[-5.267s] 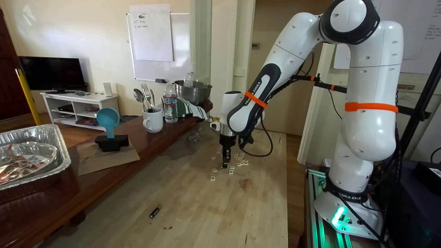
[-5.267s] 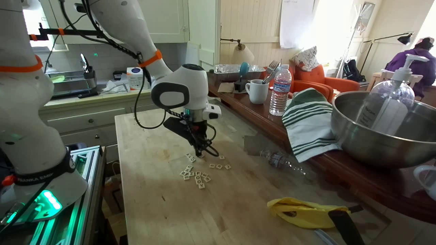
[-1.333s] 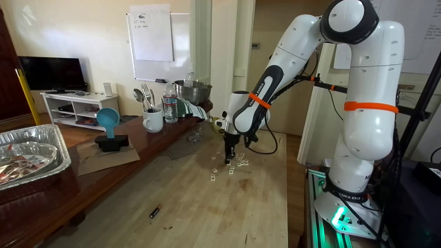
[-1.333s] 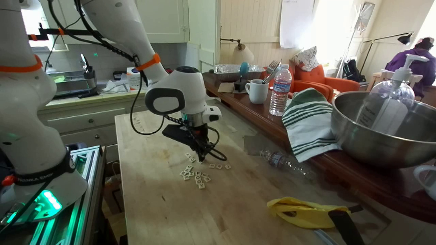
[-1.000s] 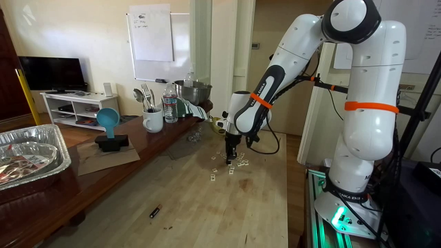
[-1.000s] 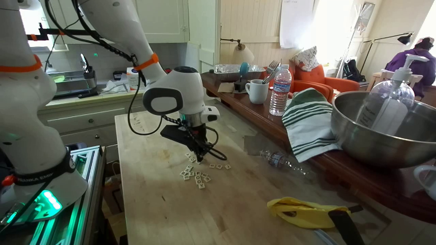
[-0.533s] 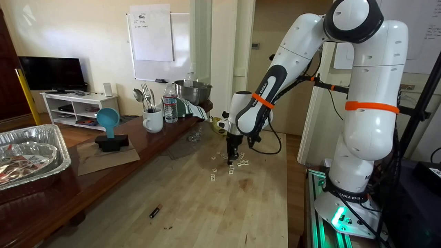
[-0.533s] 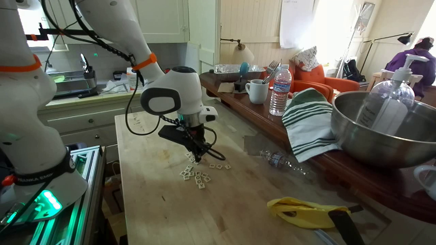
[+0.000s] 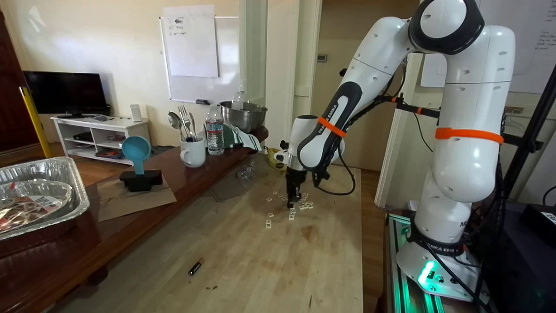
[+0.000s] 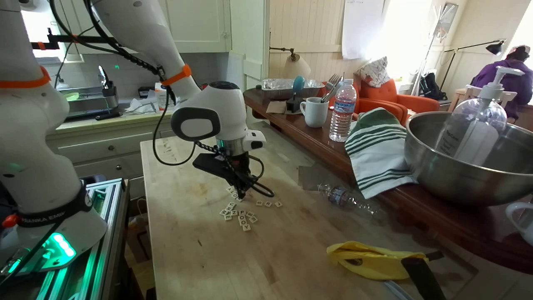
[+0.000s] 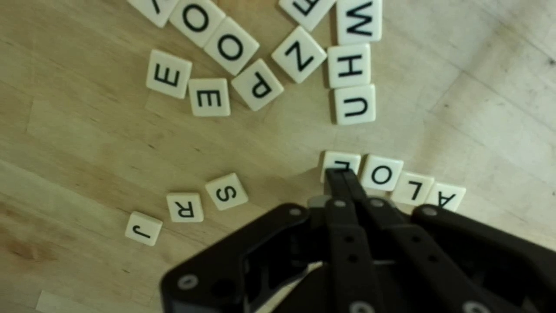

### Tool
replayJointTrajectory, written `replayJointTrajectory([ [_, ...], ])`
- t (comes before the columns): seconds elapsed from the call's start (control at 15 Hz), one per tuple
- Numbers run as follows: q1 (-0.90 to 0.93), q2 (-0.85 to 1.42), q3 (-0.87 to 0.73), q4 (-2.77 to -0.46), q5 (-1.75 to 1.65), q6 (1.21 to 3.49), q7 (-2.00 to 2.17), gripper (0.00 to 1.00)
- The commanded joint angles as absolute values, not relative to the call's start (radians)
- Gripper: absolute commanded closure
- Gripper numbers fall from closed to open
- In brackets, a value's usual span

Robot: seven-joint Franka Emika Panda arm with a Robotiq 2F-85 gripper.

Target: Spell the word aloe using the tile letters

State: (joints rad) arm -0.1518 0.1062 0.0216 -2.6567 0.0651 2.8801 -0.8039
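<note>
Now your closed pincer [image 11: 341, 174] overlaps the likely E tile [image 11: 339, 161], a sliver left of the O tile [image 11: 382, 173] in the wrist view.

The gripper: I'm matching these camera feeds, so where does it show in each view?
In an exterior view: gripper pointing down, just right of centre, below mid-height.
In an exterior view: gripper left of centre, below mid-height.
Wrist view: gripper across the bottom, its closed tip right of centre.
Shared landmark: letter tiles, close to its tip in all three.
</note>
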Motion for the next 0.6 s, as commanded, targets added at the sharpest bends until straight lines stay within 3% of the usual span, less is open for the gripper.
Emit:
replayJointTrajectory([
  [0.0, -0.15, 0.107, 0.026, -2.68, 0.102, 2.868, -0.8, 1.0],
  [0.53, -0.15, 0.11, 0.035, -2.673, 0.17, 2.844, -0.781, 1.0],
])
